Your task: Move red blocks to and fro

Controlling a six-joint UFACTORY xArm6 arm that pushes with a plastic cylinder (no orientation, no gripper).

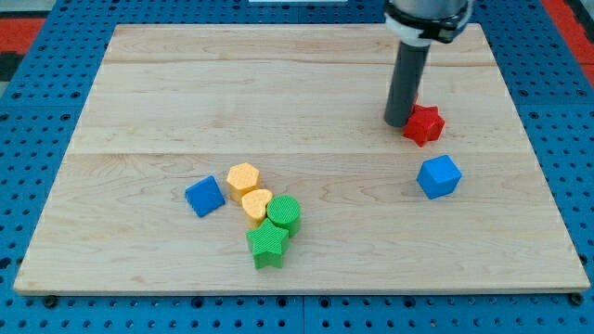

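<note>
Spanning most of the view, the wooden table [139,93] lies bare across its left and top | no pincer: my tip [397,122] touches the red star block's [424,126] left side, near the right edge; blue cube [438,176] just below | bottom centre: clustered yellow hexagon [243,177], yellow heart [256,203], green cylinder [285,213], green star [267,244]; blue block [204,196] beside them

We were looking at a robotics lab bench: a pale wooden board [306,93] lay on a blue perforated mounting plate [37,121], red matting [23,23] showed at the view's top corners, and small coloured test blocks sat below a dark robot rod [406,79].
</note>
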